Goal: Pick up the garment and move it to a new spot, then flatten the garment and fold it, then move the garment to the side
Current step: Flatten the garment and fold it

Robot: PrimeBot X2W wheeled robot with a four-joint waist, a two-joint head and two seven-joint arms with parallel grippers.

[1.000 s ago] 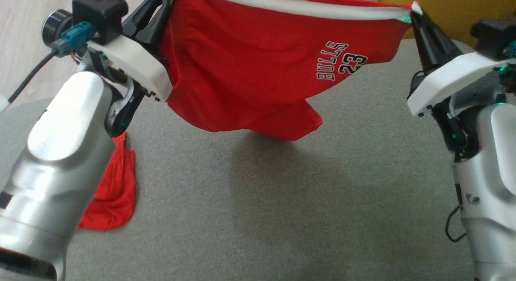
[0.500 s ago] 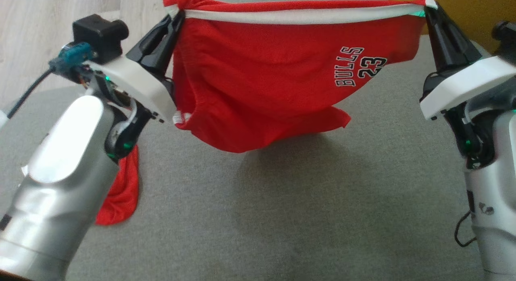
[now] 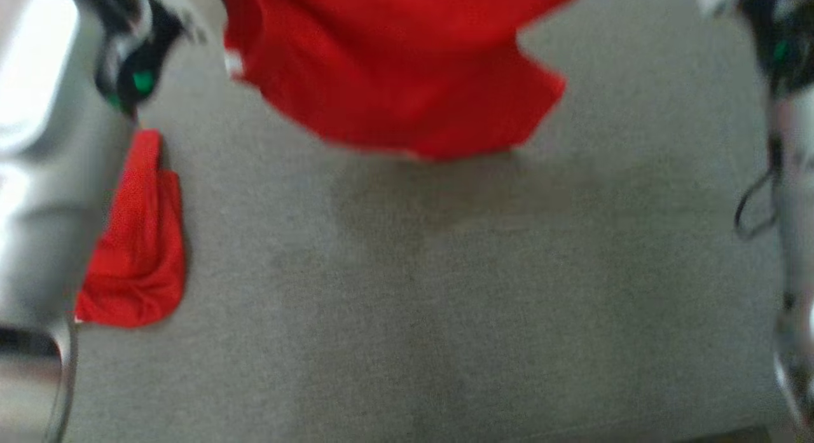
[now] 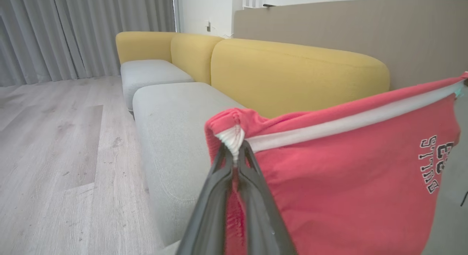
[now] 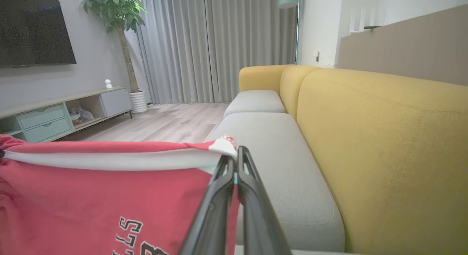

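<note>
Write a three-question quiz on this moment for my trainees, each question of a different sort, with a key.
1. True or false: the red garment lies flat on the grey cushion.
2. The left gripper and right gripper pinch its: A lower edge; B white-striped edge's ends; C lettering?
3. What else lies on the cushion?
Key: 1 false; 2 B; 3 another red cloth.

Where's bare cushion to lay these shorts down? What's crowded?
Bare: the wide grey cushion stretch under the hanging red shorts, bordered by the small red cloth pile on the left and the right arm on the right, running to the cushion's near edge. Crowded: the left side, where that pile lies partly behind the left arm.
</note>
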